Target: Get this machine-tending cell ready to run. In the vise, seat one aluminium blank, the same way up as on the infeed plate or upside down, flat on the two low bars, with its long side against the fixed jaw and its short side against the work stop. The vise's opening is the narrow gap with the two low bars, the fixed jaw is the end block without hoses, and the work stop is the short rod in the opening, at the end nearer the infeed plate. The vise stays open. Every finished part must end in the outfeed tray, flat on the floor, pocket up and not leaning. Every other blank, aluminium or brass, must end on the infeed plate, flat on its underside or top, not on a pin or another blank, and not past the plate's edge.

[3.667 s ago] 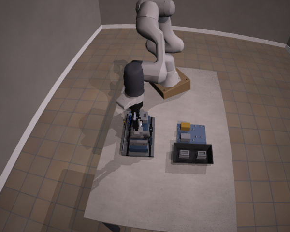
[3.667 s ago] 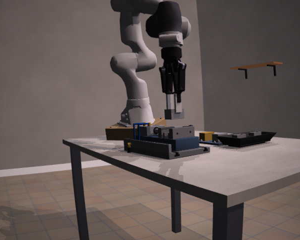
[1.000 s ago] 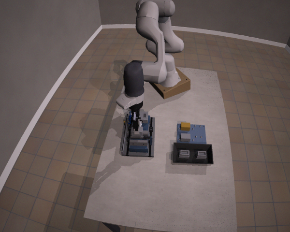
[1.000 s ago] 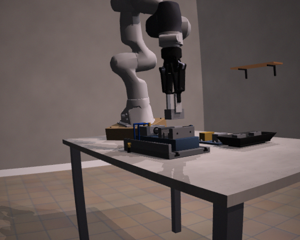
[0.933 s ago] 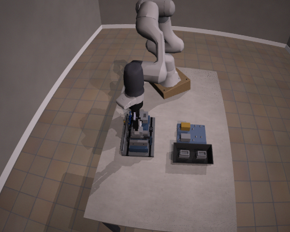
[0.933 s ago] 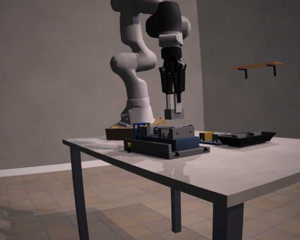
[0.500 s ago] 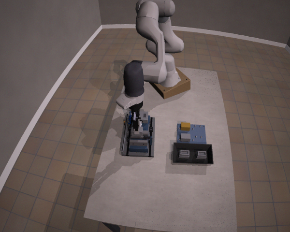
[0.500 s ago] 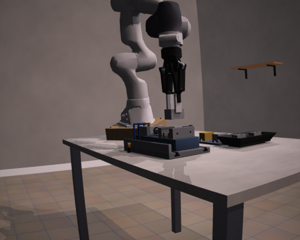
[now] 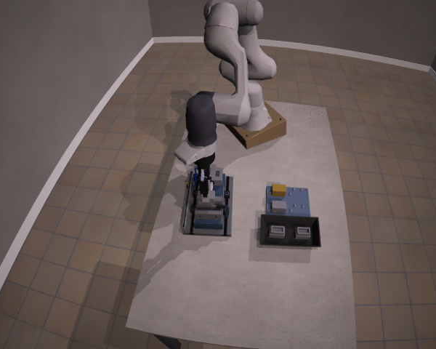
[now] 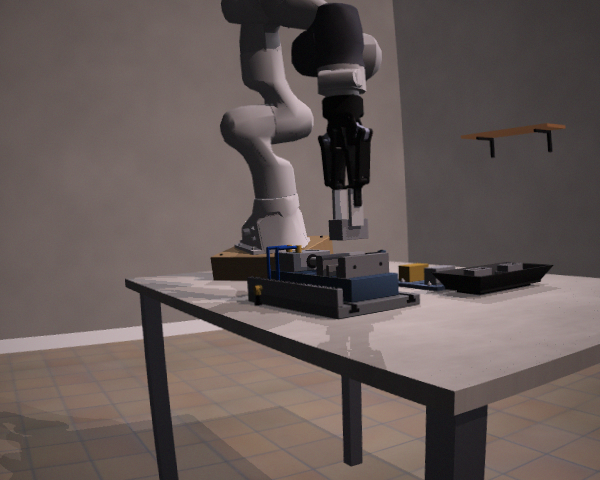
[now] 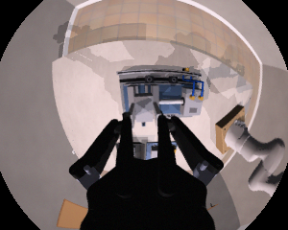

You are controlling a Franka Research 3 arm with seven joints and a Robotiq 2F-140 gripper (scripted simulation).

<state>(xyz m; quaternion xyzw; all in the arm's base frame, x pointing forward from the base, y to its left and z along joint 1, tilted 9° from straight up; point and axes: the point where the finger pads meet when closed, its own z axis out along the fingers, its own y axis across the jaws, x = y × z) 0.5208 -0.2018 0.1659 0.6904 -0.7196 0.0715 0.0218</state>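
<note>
The gripper [image 10: 348, 209] hangs straight down over the vise [image 10: 336, 289], its fingers pinched on a grey aluminium blank [image 10: 348, 228] that is in the air above the vise's opening, touching nothing below. In the exterior view the blank looks level, gripped across its narrow width from above.

The step in hand appears to be loading the vise: the blank has been brought over the gap and needs lowering into it. The next move calls for a straight descent until the blank lies flat on the two low bars, then a nudge so its long side meets the fixed jaw and its short side meets the work stop; neither the bars nor the stop can be made out clearly here.

To the right, the blue infeed plate [image 9: 302, 195] carries a brass blank [image 9: 278, 188] at its far left corner and another aluminium blank [image 9: 279, 206] just nearer. Nearer again, the black outfeed tray [image 9: 315, 233] holds two finished parts [image 9: 276, 231], side by side, pockets up.
</note>
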